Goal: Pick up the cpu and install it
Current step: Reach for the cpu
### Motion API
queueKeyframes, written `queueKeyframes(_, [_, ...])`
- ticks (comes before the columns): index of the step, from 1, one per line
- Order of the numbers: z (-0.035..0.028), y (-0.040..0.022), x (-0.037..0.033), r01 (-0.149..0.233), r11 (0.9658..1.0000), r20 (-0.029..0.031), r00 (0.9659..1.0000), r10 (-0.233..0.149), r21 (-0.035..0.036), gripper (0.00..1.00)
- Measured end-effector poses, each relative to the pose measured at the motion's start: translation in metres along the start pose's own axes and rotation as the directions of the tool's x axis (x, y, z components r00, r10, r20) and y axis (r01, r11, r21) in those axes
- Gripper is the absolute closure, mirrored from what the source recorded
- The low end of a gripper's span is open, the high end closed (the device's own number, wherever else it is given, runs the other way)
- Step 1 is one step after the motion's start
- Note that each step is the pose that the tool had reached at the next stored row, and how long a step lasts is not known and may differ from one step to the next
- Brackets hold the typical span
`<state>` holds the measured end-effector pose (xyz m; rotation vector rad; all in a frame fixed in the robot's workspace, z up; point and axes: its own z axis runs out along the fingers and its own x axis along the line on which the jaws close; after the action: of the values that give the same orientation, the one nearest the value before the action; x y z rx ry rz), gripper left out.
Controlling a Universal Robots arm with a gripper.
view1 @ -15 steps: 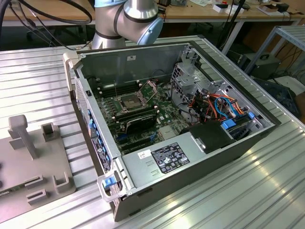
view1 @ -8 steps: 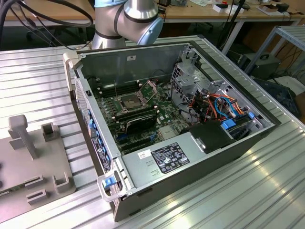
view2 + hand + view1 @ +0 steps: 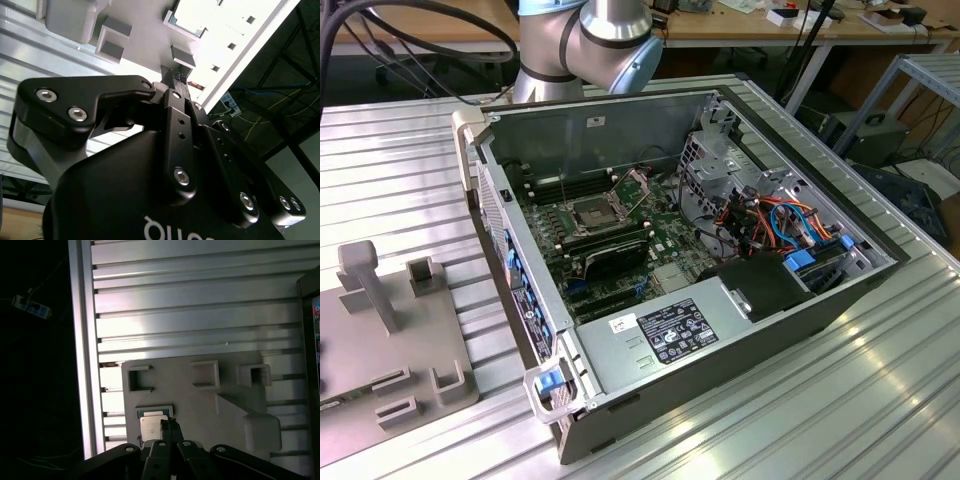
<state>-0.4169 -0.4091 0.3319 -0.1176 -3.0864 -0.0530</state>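
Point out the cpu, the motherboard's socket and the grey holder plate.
cpu (image 3: 150,427): first wrist view, its metal top.
socket (image 3: 591,212): exterior view, its open centre.
grey holder plate (image 3: 190,409): first wrist view, bare surface.

A ribbed metal table (image 3: 400,180) carries two things: an open computer case (image 3: 720,385) across its middle, and a grey plate (image 3: 430,335) with blocks, seemingly flat on the ribs, just beside the case at the exterior view's left.

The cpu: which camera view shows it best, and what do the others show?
The first wrist view: the cpu lies flat in a frame on the grey plate, the pincer at its edge. In the other views I recognise the plate, the cpu not surely.
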Motion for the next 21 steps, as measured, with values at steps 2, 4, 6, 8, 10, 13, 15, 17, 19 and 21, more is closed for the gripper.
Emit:
queueKeyframes(2, [0.0008,-0.0001,-0.0001,0.000,1.0000,0.0001,1.0000,0.000,0.0000,0.89])
queueKeyframes(4, [0.0012,-0.0001,-0.0001,0.000,1.0000,0.0001,1.0000,0.000,-0.0001,0.89])
queueKeyframes(6, [0.0015,-0.0001,-0.0001,0.000,1.0000,0.0001,1.0000,0.000,-0.0001,0.89])
queueKeyframes(8, [0.0021,-0.0002,0.0000,0.000,1.0000,0.0002,1.0000,0.000,-0.0001,0.89])
queueKeyframes(10, [0.0030,-0.0002,0.0000,0.000,1.0000,0.0004,1.0000,0.000,-0.0004,0.89])
queueKeyframes(13, [0.0054,-0.0002,-0.0001,0.000,1.0000,0.0002,1.0000,0.000,-0.0002,0.89])
queueKeyframes(15, [0.0074,-0.0003,-0.0002,0.000,1.0000,0.0002,1.0000,0.000,0.0002,0.89])
queueKeyframes(17, [0.0095,-0.0004,-0.0003,0.000,1.0000,0.0002,1.0000,0.000,0.0005,0.89])
queueKeyframes(19, [0.0109,-0.0005,-0.0004,0.000,1.0000,-0.0001,1.0000,0.000,0.0011,0.89])
queueKeyframes(21, [0.0115,-0.0015,-0.0005,0.000,1.0000,0.0004,1.0000,0.000,0.0008,0.89])
